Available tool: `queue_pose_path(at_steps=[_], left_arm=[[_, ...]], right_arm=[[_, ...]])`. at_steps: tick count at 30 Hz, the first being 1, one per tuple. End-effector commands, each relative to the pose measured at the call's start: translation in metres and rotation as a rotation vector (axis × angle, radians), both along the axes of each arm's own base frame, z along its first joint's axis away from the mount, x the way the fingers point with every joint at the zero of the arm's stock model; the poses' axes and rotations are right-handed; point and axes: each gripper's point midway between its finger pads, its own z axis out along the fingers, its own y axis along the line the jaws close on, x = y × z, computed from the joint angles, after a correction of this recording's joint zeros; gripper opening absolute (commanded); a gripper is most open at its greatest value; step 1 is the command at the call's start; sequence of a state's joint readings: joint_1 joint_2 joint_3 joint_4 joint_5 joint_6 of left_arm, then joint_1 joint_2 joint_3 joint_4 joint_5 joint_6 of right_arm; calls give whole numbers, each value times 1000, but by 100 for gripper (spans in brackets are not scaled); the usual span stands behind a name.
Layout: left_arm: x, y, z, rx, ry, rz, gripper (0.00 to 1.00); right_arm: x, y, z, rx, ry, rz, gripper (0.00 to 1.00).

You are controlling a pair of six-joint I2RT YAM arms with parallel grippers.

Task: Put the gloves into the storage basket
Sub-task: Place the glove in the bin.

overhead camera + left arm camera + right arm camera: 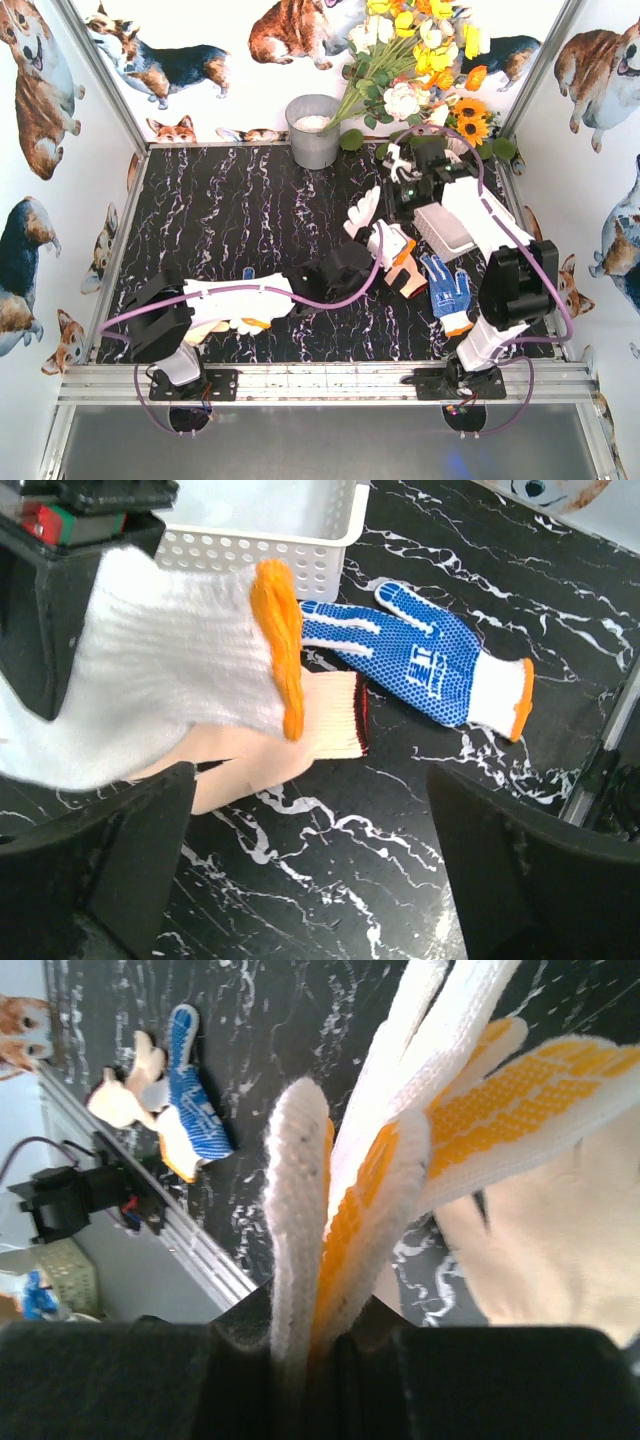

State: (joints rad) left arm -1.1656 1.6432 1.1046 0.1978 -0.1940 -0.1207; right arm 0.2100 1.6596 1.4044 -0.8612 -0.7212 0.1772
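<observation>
**Glove held beside the basket, drop not yet made**

Nearest the right wrist camera, the right gripper point(305, 1335) is seen clamped on a yellow-and-white glove point(400, 1150). The glove's knit fingers and yellow-dotted palm fan out beyond the jaws. The left gripper point(310, 810) is held with its fingers wide apart and nothing between them, well above the black marbled table point(560, 600) near the storage basket point(300, 555).

In the left wrist view the held glove hangs just outside the basket's slotted wall, not over its rim. A cream glove point(300, 742) lies on the table under it, near the basket. A blue dotted glove point(430, 665) with an orange cuff lies flat just beside the basket's corner. What looks like a further glove point(245, 322) is partly hidden under the left arm, well apart from the basket.

The step in hand is judged to be the carrying of the held glove to the basket. For the next move, the right gripper would need to be raised clear of the rim, brought over the basket's interior, and its jaws parted there. The gloves on the table are left to be picked up afterwards.
</observation>
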Motion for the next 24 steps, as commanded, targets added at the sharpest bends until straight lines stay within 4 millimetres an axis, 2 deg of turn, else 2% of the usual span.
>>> queue_pose_path(at_steps=[1, 2, 4, 6, 10, 14, 19, 24], left_arm=[[-3, 8, 29, -100, -7, -3, 96], [-4, 17, 27, -100, 1, 7, 100], [0, 37, 34, -122, 4, 48, 100], [3, 57, 31, -117, 22, 91, 100], [13, 106, 33, -96, 28, 198, 100], [20, 154, 45, -94, 10, 299, 100], [26, 207, 50, -81, 11, 411, 100], [33, 250, 50, -58, 26, 495, 100]], right_arm=[[10, -20, 8, -100, -81, 89, 0], [12, -26, 5, -131, -83, 95, 0], [16, -39, -1, -194, -65, 101, 0], [21, -48, -2, -236, -70, 114, 0], [25, -72, -12, -360, -14, 131, 0], [32, -91, -15, -474, -9, 142, 0], [39, -108, -12, -568, -20, 144, 0], [48, -122, -4, -655, -59, 113, 0]])
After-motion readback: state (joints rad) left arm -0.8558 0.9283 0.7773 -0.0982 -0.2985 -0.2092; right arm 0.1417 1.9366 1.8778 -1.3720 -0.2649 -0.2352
